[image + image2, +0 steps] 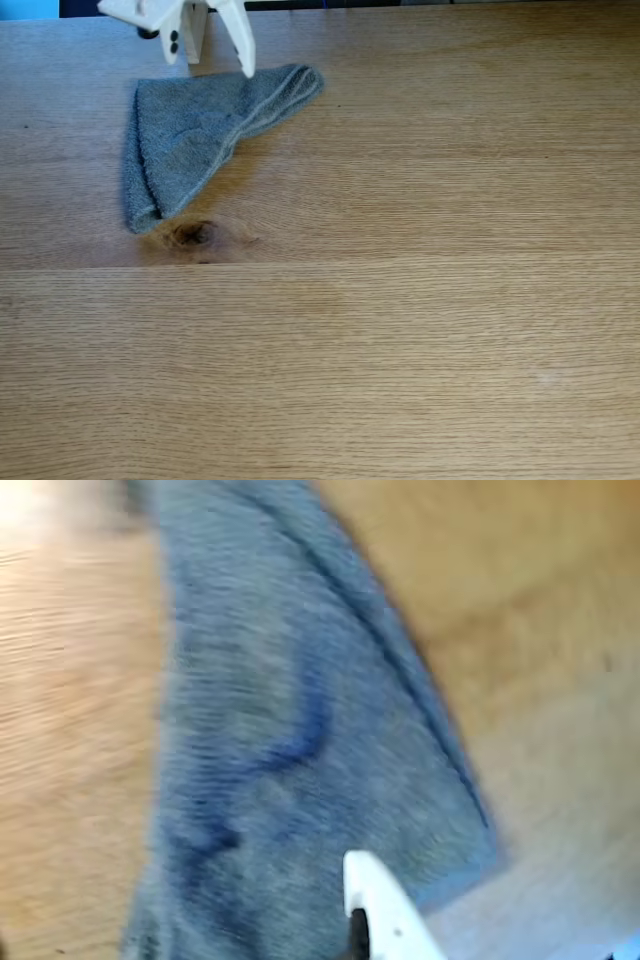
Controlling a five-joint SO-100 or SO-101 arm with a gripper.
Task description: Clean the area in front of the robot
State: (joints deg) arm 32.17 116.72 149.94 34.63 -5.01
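Note:
The area in front of the robot is a light-brown wood-grain tabletop [400,330] with a dark oval knot [192,234]. A grey folded terry towel [195,140] lies flat on it at the upper left of the fixed view. The robot's white gripper [210,65] hangs at the top edge, just above the towel's far edge, with its pointed fingers spread open and nothing between them. The blurred wrist view looks down on the towel [290,730], with one white fingertip [372,890] over its lower part.
A pale wooden post [194,40] stands behind the gripper at the top of the fixed view. A plank seam crosses the table just below the knot. Bare wood stretches to the right and towards the near edge.

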